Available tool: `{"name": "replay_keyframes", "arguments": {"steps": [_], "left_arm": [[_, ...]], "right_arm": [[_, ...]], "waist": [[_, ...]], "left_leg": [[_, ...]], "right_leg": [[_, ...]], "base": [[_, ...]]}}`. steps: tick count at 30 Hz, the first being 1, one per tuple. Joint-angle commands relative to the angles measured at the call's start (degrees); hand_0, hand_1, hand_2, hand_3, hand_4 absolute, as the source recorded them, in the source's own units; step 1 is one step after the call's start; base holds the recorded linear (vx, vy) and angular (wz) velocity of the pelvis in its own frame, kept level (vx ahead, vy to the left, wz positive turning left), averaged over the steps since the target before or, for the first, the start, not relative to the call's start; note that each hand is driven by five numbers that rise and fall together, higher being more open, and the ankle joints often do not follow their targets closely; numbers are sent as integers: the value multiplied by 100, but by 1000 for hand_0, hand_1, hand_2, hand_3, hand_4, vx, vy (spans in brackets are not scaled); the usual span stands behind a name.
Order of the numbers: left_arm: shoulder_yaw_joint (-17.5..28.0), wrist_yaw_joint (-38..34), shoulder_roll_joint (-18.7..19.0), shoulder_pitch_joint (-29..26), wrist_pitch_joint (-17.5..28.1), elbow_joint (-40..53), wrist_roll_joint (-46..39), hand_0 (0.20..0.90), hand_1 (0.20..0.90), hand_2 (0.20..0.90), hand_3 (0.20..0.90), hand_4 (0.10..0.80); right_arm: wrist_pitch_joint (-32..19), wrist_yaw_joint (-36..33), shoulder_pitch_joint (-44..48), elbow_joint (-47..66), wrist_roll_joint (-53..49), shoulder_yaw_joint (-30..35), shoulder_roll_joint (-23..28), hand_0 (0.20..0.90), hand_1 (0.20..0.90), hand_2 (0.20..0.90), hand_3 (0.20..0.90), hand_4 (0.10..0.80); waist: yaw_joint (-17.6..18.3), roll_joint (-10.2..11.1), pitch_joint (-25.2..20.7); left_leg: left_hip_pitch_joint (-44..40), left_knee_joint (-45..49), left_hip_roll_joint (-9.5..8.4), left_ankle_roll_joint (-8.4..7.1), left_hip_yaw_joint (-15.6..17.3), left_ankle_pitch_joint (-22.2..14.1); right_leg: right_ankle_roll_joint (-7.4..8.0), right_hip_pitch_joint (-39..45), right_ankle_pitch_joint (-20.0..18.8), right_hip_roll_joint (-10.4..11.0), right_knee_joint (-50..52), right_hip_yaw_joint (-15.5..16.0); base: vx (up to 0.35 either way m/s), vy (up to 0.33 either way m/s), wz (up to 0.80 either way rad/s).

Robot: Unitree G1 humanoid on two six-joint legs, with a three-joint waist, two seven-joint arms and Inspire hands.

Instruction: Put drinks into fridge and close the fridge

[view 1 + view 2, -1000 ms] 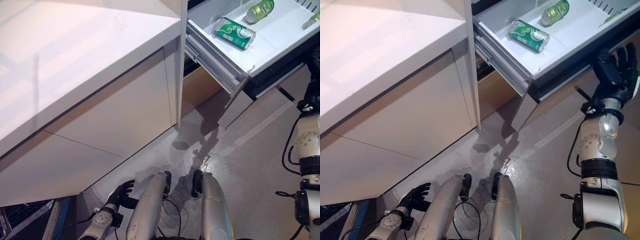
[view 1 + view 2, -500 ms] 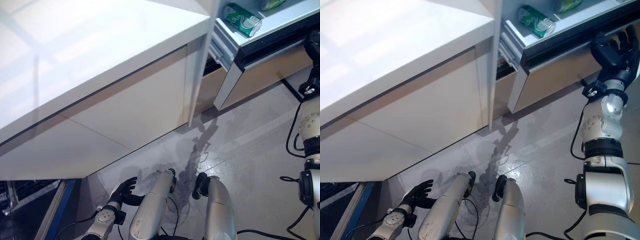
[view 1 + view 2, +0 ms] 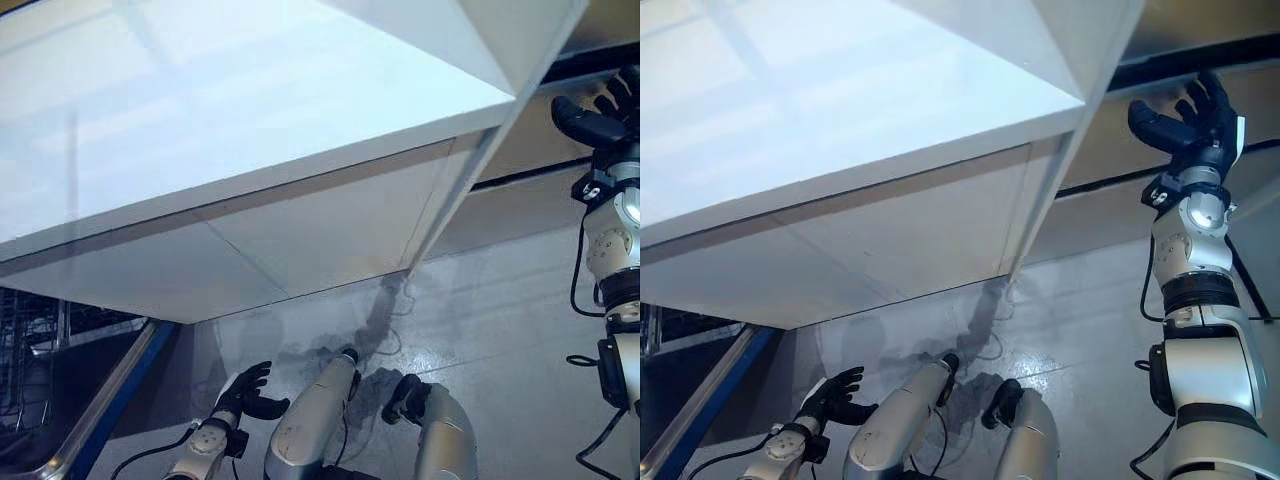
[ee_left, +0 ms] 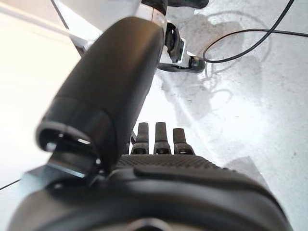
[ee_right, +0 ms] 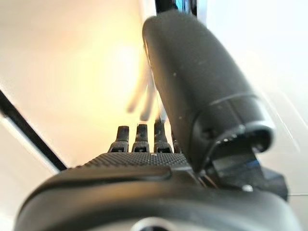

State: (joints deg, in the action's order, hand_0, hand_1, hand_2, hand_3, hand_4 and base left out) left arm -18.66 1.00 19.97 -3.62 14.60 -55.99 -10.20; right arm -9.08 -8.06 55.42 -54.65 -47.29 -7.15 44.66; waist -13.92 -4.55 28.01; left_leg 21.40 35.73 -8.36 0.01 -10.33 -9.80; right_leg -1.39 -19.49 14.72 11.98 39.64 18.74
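Observation:
The fridge's beige drawer front (image 3: 1105, 140) stands at the upper right, under the white counter's corner, with dark seams above and below it. My right hand (image 3: 1195, 120) is raised against that front, fingers spread and straight, holding nothing; it also shows in the right wrist view (image 5: 139, 139) facing the beige panel. My left hand (image 3: 245, 392) hangs low at the bottom left above the floor, fingers relaxed and empty; its fingers show in the left wrist view (image 4: 156, 139).
A long white counter (image 3: 250, 110) with pale cabinet doors (image 3: 320, 230) spans the upper left and middle. A dark wire rack (image 3: 30, 345) behind a blue-edged metal rail (image 3: 115, 400) is at the lower left. Grey floor (image 3: 500, 330) lies in front.
The whole picture has shifted, so the camera moved. The drawer holding green cans went from pulled out to pushed in, with my right hand following its front. The left hand stayed low.

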Motion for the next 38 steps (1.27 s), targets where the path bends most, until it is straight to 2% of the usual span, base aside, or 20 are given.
{"name": "replay_keyframes", "arguments": {"steps": [1, 5, 8, 11, 15, 17, 19, 21, 25, 27, 30, 36, 38], "left_arm": [[21, 13, 510, 326, 384, 60, 243, 900, 900, 900, 900, 800], [66, -21, 442, 355, 233, 53, 278, 900, 900, 900, 900, 800], [212, -14, 355, 407, 109, 53, 301, 900, 900, 900, 900, 800], [400, -23, 222, 507, -65, 97, 529, 900, 900, 900, 900, 800], [530, -69, 136, 558, -208, 170, 553, 900, 900, 900, 900, 800], [599, -102, 55, 571, -251, 232, 429, 900, 900, 900, 900, 800], [635, -114, -18, 526, -282, 249, 312, 900, 900, 900, 900, 800], [654, -128, -93, 447, -303, 183, 190, 900, 900, 900, 900, 800], [697, -173, -318, 415, -238, -167, 60, 900, 900, 900, 900, 800], [794, -161, -432, 471, -88, -428, 115, 900, 900, 900, 900, 800], [866, -108, -525, 499, 73, -788, -25, 900, 900, 900, 900, 800], [907, 141, -640, 536, 156, -1338, -3, 900, 900, 900, 900, 800], [960, 374, -634, 573, 0, -1505, 4, 900, 900, 900, 900, 800]], "right_arm": [[-667, 435, 94, 748, -414, 234, 143, 900, 900, 900, 900, 800], [-618, 530, -735, 1582, -391, 492, -119, 900, 900, 900, 900, 800], [-558, 519, -1376, 2199, -340, 707, -313, 900, 900, 900, 900, 800], [-493, 343, -2518, 3076, -443, 928, -922, 900, 900, 900, 900, 800], [-495, 321, -3642, 3310, -30, 881, -1514, 900, 900, 900, 900, 800], [-270, 379, -4348, 3084, 217, 780, -1796, 900, 900, 900, 900, 800], [-32, 453, -4690, 2759, 242, 640, -2025, 900, 900, 900, 900, 800], [-2, 440, -4930, 2363, 358, 473, -2231, 900, 900, 900, 900, 800], [284, 1149, -5243, 1283, -53, 295, -2758, 900, 900, 900, 900, 800], [5, 1808, -5413, 701, -260, 355, -2934, 900, 900, 900, 900, 800], [-127, 2141, -5492, -84, -511, 570, -3027, 900, 900, 900, 900, 800], [283, 2507, -5463, -1478, 914, 637, -3042, 900, 900, 900, 900, 800], [539, 2708, -5448, -1821, 1991, 498, -2958, 900, 900, 900, 900, 800]], "waist": [[-74, 453, -828], [237, 607, -1251], [468, 661, -1578], [774, 679, -1929], [1017, 634, -2125], [1162, 588, -2213], [1239, 558, -2257], [1303, 531, -2269], [1393, 483, -2283], [1425, 458, -2291], [1479, 405, -2292], [1474, 350, -2270], [1409, 363, -2264]], "left_leg": [[-623, -735, 160, 497, 406, -284], [-1205, -1523, 349, 355, 541, -77], [-1511, -1977, 441, 269, 676, 95], [-1875, -2502, 546, 177, 903, 253], [-2119, -2900, 637, 114, 1106, 414], [-2271, -3145, 679, 63, 1245, 526], [-2357, -3337, 700, 13, 1328, 619], [-2410, -3445, 713, -25, 1397, 684], [-2475, -3458, 681, -30, 1393, 689], [-2491, -3436, 659, -3, 1384, 666], [-2549, -3475, 652, 18, 1421, 649], [-2667, -3579, 646, 44, 1456, 643], [-2688, -3584, 641, 52, 1424, 637]], "right_leg": [[70, 723, -292, -291, -822, -404], [160, 1204, -517, -571, -1806, -631], [217, 1430, -692, -676, -2330, -772], [298, 1708, -875, -824, -2896, -986], [356, 1860, -995, -925, -3207, -1107], [398, 1969, -1095, -983, -3437, -1148], [422, 2061, -1191, -1031, -3667, -1138], [421, 2132, -1251, -1064, -3802, -1102], [404, 2200, -1235, -1080, -3820, -1124], [392, 2205, -1202, -1086, -3777, -1148], [386, 2224, -1173, -1091, -3757, -1147], [373, 2317, -1139, -1092, -3791, -1093], [372, 2377, -1136, -1083, -3829, -1043]], "base": [[-23, -164, -20], [-26, -97, -23], [7, -58, -38], [-10, -77, -47], [-69, -30, -45], [-89, -1, -33], [-95, 14, -27], [-105, 26, -7], [-30, 33, -15], [-2, 32, -2], [-2, 31, 0], [-1, 14, 0], [0, 0, 0]]}}
